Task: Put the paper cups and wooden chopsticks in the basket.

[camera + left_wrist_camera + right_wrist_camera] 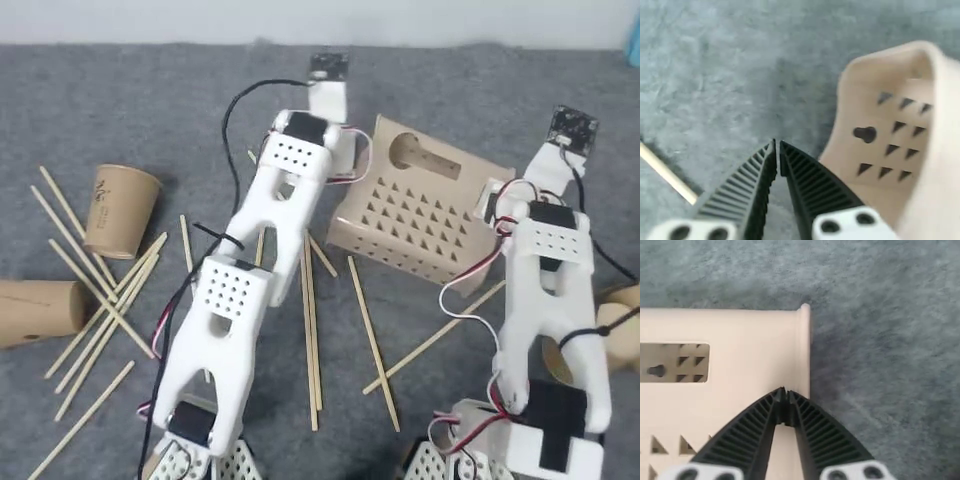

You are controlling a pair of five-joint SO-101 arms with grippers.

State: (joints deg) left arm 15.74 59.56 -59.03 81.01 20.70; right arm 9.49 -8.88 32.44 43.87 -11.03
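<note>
The basket (pixel 420 215) lies tipped on its side on the grey felt-covered bench (pixel 150 100), its perforated wall facing up and a handle cut-out at its far edge. All the cups and chopsticks are outside it.

The left gripper (pixel 777 146) hangs just beside the basket's left end, over bare felt. Its jaws are drawn almost together, with a thin slit between them and nothing held. A single chopstick (pixel 665 172) lies on the felt near it, on the side away from the basket.

The right gripper (pixel 785 392) is at the basket's right end, over its plain side wall and close to the rolled rim. Its jaws are pressed together at the tips. I cannot tell whether they touch the wall.

One paper cup (pixel 120 210) rests well to the left of the basket, its open mouth facing the far side of the bench. A second cup (pixel 38 312) lies on its side farther left still. A third cup (pixel 622 340) is to the right of the basket, partly hidden behind the right arm.

A loose bundle of chopsticks (pixel 100 305) crosses between the two left-hand cups. A close pair (pixel 310 320) and a single stick (pixel 372 340) lie on the near side of the basket, between the two arms. Another stick (pixel 440 335) slants away from the basket's near right corner.
</note>
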